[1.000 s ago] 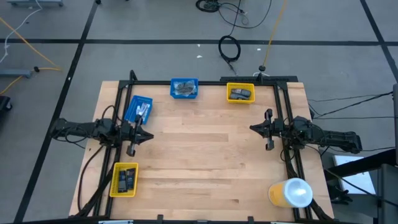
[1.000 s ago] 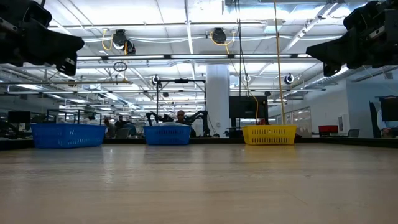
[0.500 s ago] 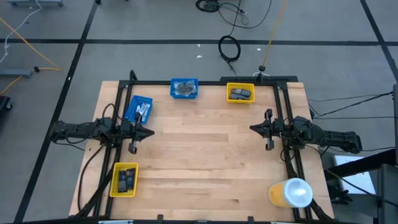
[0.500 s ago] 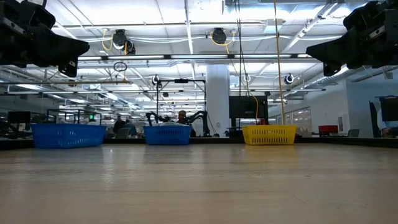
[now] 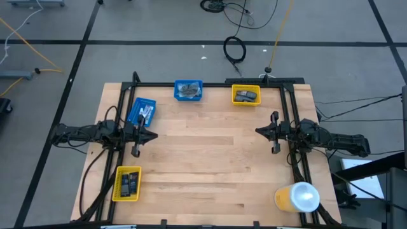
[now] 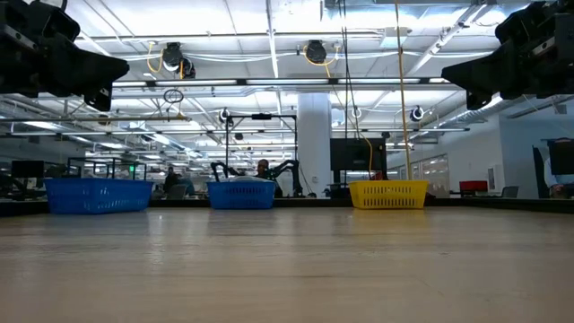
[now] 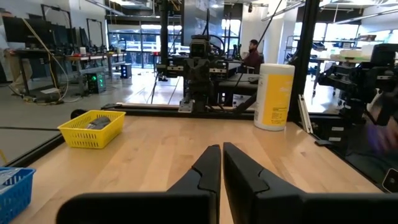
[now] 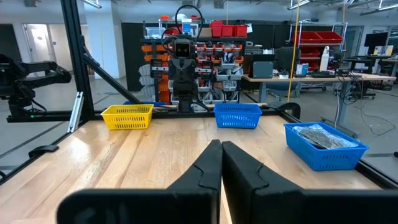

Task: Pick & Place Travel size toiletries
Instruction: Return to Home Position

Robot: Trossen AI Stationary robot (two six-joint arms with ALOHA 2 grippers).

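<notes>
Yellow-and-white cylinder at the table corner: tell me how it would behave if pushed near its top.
The yellow-and-white cylinder stands upright and is taller than wide, so a high push would probably tip it. On its side, the round body would likely roll, and it sits near the table corner, so it might go off the edge.

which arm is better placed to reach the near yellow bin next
Left. The left hand hangs on the same side of the table as the bin, close by it; the right hand is across the table's width.
</notes>
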